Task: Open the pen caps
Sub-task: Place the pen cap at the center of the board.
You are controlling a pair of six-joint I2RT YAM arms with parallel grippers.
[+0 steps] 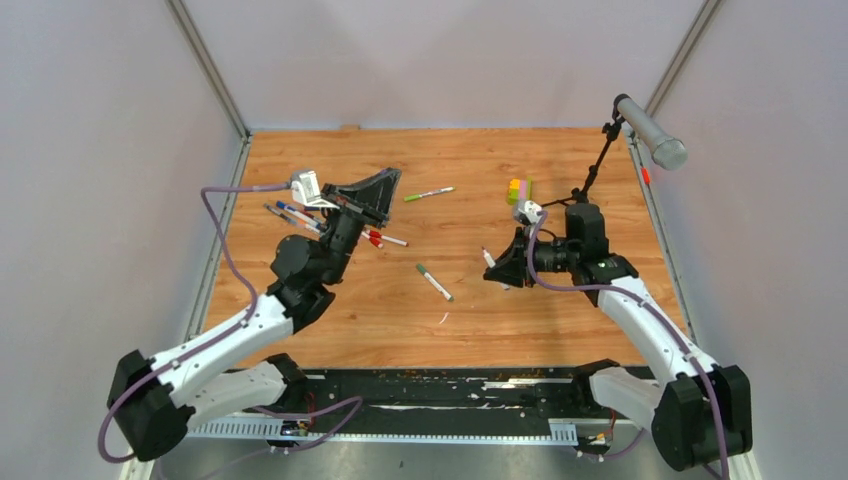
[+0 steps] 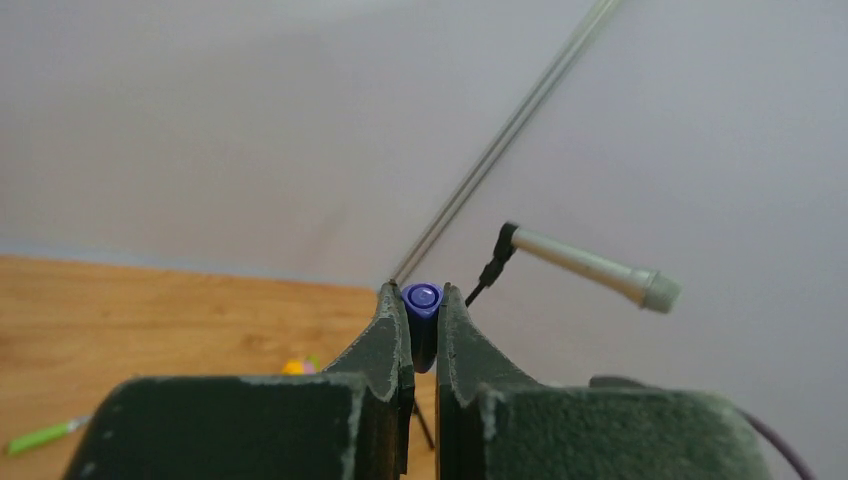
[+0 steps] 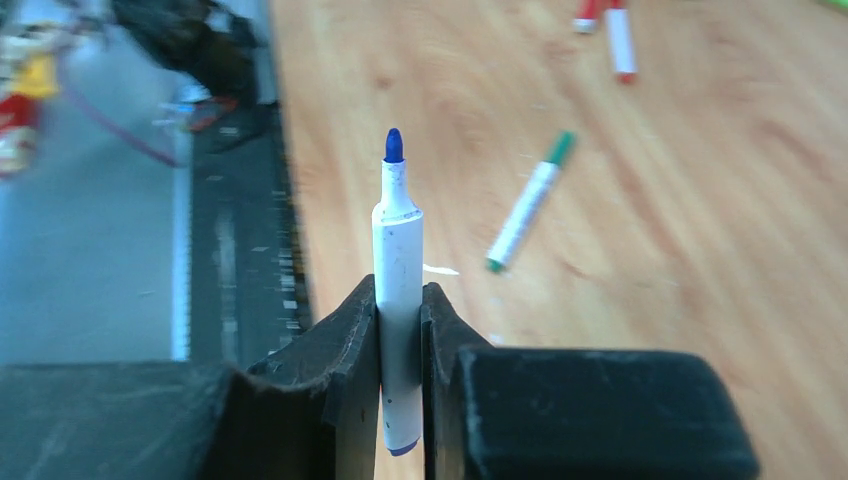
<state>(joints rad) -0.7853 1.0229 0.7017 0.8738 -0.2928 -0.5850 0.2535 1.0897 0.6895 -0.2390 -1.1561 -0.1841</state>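
My left gripper [image 2: 422, 312] is shut on a small purple-blue pen cap [image 2: 422, 298], whose round end faces the camera; it is raised above the table's left half [image 1: 390, 176]. My right gripper [image 3: 400, 300] is shut on the white barrel of a pen [image 3: 398, 250] that stands upright with its blue tip bare. In the top view that pen [image 1: 488, 258] and the right gripper [image 1: 495, 268] are right of centre, well apart from the left one. More pens lie on the table: a green one [image 1: 434, 282], a light green one [image 1: 429, 194], red ones [image 1: 385, 239], several at the left [image 1: 290, 213].
A yellow-green-pink block stack [image 1: 519, 190] stands at the back right. A microphone [image 1: 650, 132] on a black stand [image 1: 597, 165] leans over the right edge. A black rail [image 1: 450, 385] runs along the near edge. Metal frame posts [image 1: 210, 70] stand at the back corners.
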